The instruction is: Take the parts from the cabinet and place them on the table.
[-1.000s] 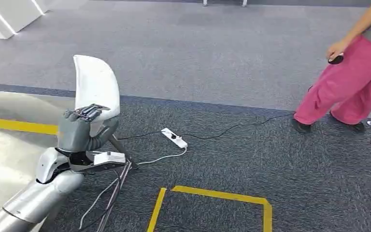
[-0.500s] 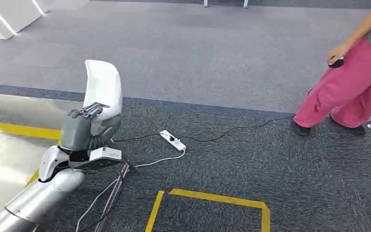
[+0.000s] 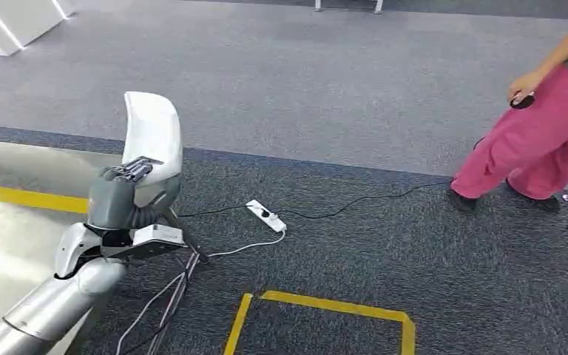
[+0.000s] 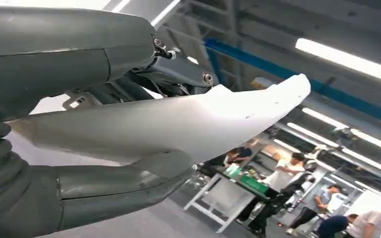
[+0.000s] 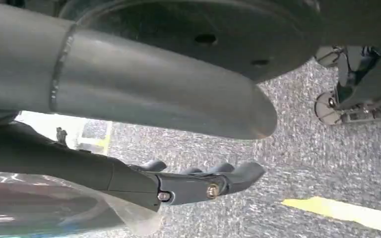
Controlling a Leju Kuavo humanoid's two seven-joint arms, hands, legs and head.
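Since the earlier pictures, the whole head view has been shifted only a little, so the robot has stayed in place; the white part has been kept in the same grip. The grey carpet [image 3: 325,89] is seen all around, with yellow tape [image 3: 325,303] at about 6 o'clock. A person in pink trousers [image 3: 540,148] is seen at 3 o'clock, well apart from the robot. The white part [image 3: 151,133], a long curved shell, is held upright at 9 o'clock by the left hand [image 3: 118,200], whose fingers are wrapped around its lower end. The right hand [image 5: 198,186] is seen close up, and something clear seems to be held under it, but this cannot be told for sure. A white power strip [image 3: 266,214] lies near the middle. The carrying step seems to be in hand. Next, the part must be set down gently on the table.
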